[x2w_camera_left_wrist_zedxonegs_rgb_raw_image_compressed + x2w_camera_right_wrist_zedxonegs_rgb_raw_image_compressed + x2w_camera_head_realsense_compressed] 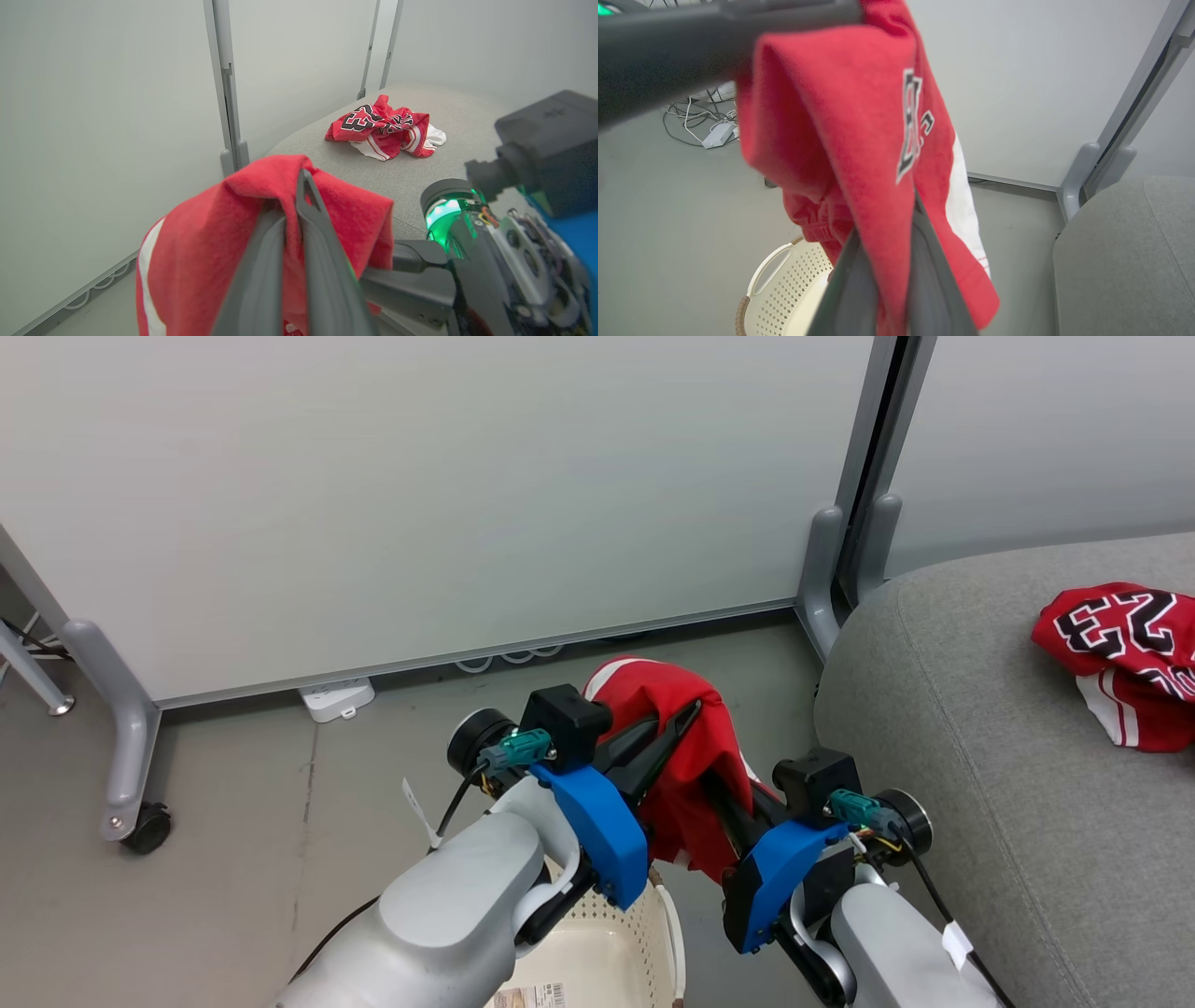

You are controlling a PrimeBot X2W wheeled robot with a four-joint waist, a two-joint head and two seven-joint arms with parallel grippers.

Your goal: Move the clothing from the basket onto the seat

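Observation:
A red garment of the clothing (686,775) hangs in the air between my two grippers, above the floor beside the seat. My left gripper (681,723) is shut on its upper fold, as the left wrist view shows (301,186). My right gripper (730,803) is shut on the same cloth lower down, with red fabric pinched between its fingers (885,219). The cream perforated basket (607,952) stands below my arms, and its rim and handle (770,275) show under the hanging cloth. A second red garment with black numerals (1125,649) lies crumpled on the grey seat (971,728).
Pale partition panels on grey wheeled feet (126,747) stand behind the work, with a post (826,569) close to the seat's corner. A white power strip (338,698) lies at the panel's foot. Loose cables and an adapter (714,135) lie on the grey floor.

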